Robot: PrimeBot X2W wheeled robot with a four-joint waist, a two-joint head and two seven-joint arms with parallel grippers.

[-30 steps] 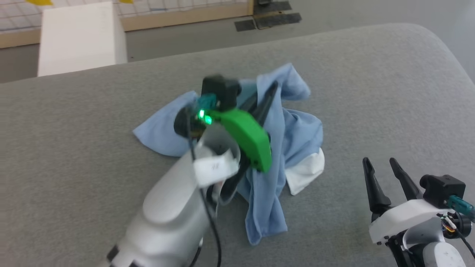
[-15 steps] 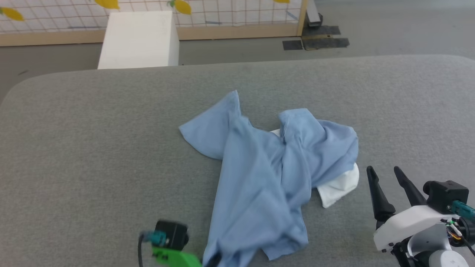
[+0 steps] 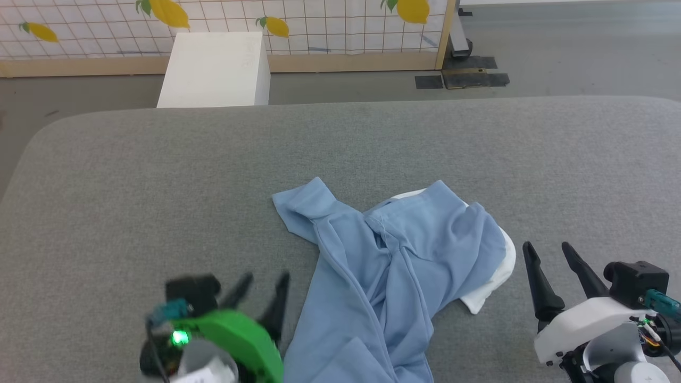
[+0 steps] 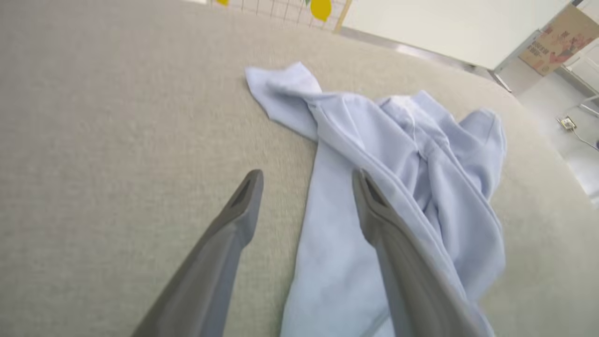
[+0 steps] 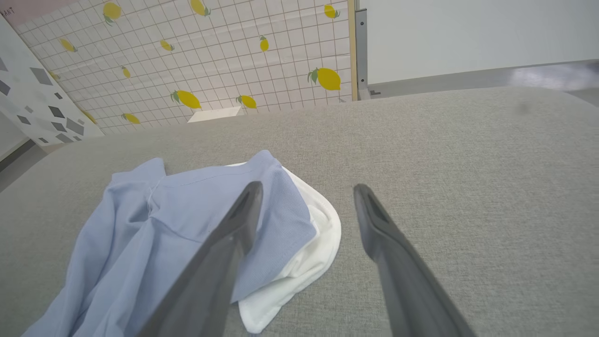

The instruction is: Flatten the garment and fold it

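Note:
The garment (image 3: 393, 266) is a light blue shirt with a white panel (image 3: 497, 287) peeking out at its right edge. It lies crumpled and stretched toward the near edge of the grey padded table (image 3: 133, 202). My left gripper (image 3: 264, 287) is open at the lower left, just left of the cloth, with nothing between its fingers. In the left wrist view the garment (image 4: 398, 164) lies under and beyond the right finger. My right gripper (image 3: 548, 255) stands open at the lower right, beside the white panel (image 5: 299, 252).
A white box (image 3: 215, 69) stands on the floor beyond the table's far edge. Behind it runs a tiled wall with lemon prints (image 3: 319, 21) and a wooden post (image 3: 446, 32). Dark mats (image 3: 462, 80) lie on the floor.
My left gripper pulled the garment toward the near edge, then opened and let it go. The head camera has tilted up. The right gripper stayed put.

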